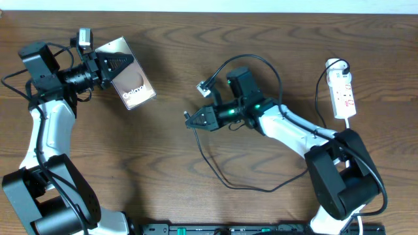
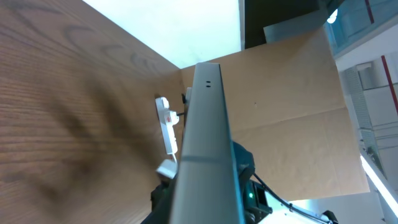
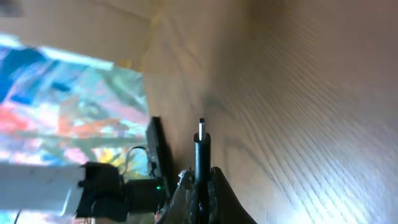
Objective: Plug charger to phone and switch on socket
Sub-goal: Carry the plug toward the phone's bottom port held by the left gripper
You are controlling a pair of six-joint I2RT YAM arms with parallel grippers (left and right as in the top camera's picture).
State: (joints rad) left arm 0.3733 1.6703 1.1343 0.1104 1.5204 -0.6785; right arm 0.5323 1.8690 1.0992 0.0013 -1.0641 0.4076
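Observation:
The bronze phone [image 1: 130, 79] with white "Galaxy" lettering is held off the table at the upper left by my left gripper [image 1: 110, 68], which is shut on it. In the left wrist view the phone [image 2: 205, 155] shows edge-on, pointing toward the white socket [image 2: 166, 124]. My right gripper [image 1: 204, 119] near the table's middle is shut on the charger's plug end [image 1: 189, 120], tip pointing left toward the phone. The wrist view shows the plug tip [image 3: 201, 134] sticking out between the fingers [image 3: 200, 183]. The black cable [image 1: 225, 179] loops on the table. The socket [image 1: 342, 93] lies at the far right.
The charger's other end is plugged into the socket. The socket's white cord [image 1: 324, 81] runs from its near end. The left arm's base [image 1: 46, 209] stands at the lower left, the right arm's base [image 1: 339, 183] at the lower right.

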